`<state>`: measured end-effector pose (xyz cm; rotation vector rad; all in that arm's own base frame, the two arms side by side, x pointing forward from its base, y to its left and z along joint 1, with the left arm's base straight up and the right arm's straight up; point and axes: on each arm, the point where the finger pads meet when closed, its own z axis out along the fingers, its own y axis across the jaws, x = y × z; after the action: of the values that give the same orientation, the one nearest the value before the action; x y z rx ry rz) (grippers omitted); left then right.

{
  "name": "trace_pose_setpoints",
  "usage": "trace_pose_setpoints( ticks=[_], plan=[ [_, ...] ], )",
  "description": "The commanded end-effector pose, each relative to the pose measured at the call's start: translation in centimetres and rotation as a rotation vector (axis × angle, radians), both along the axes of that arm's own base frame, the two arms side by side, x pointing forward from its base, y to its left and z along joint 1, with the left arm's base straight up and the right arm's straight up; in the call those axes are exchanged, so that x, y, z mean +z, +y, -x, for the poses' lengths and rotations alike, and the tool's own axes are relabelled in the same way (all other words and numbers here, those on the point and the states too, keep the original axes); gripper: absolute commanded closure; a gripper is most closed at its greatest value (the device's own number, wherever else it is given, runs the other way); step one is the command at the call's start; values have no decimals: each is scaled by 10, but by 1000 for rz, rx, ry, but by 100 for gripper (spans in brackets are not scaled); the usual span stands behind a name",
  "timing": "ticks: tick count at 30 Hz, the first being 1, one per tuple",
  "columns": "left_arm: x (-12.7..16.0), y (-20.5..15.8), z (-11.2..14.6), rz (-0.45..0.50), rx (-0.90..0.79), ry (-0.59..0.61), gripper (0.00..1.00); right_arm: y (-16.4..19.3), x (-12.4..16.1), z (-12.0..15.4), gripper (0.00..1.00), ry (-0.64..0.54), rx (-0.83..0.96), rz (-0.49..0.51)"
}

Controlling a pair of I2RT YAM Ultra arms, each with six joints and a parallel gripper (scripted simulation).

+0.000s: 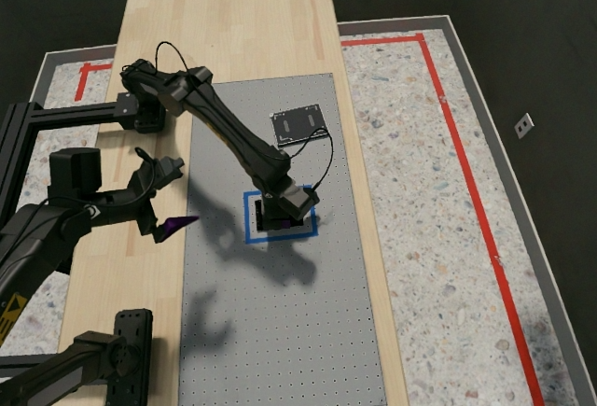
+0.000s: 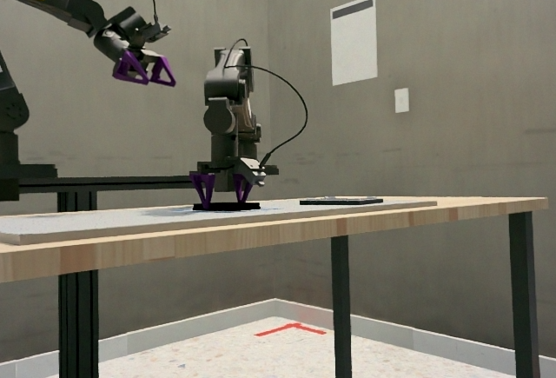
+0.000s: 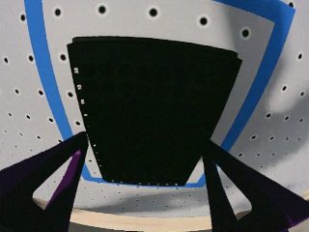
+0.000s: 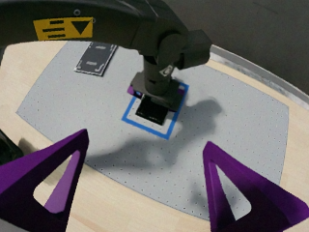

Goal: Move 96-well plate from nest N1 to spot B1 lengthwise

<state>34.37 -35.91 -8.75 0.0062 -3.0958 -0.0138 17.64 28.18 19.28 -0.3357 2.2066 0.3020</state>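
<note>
The 96-well plate [image 1: 259, 216] [image 2: 227, 206] [image 3: 154, 106] [image 4: 152, 112] looks almost black and lies low on the perforated board, its long side along the long side of the blue taped outline [image 1: 282, 238] [image 3: 47, 72]. Grey board shows between plate and tape on several sides; the plate's near edge meets the tape line in the left wrist view. My left gripper [image 2: 224, 205] [image 3: 146, 142] is open, with its fingers on either side of the plate. The arm hides part of the plate from above. My right gripper [image 2: 161, 82] [image 4: 147, 141] is open and empty, high above the bench.
The dark plate nest N1 [image 1: 301, 124] [image 2: 340, 202] [image 4: 97, 58] holds nothing and sits beyond the outline on the same grey board [image 1: 289, 324]. The left arm reaches across the board. The right arm hangs over the bench's near side, toward the black mounting frame [image 1: 72, 114].
</note>
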Motion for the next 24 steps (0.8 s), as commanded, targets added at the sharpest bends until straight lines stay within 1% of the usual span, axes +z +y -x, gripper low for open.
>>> trace_pose_setpoints(
  ticks=[1,8,12,16,18,23,24],
  plan=[
    [19,-4,-13,30,-7,-41,0,1,13,-4,0,-22,-23,-23],
    [49,-3,-20,48,-3,-60,0,1,13,-4,0,-22,-23,-23],
    [55,-7,-18,48,-2,-59,0,1,13,-4,0,-22,-23,-23],
    [81,-6,-18,48,-2,-59,0,1,13,-4,0,-22,-23,-23],
    [77,-4,-14,26,-3,-37,0,1,13,-4,0,-22,-23,-23],
    [80,-15,-30,75,-57,-124,0,1,13,-4,0,-22,-23,-23],
    [78,-16,-30,77,-79,-135,0,1,13,-4,0,-22,-23,-23]
  ],
)
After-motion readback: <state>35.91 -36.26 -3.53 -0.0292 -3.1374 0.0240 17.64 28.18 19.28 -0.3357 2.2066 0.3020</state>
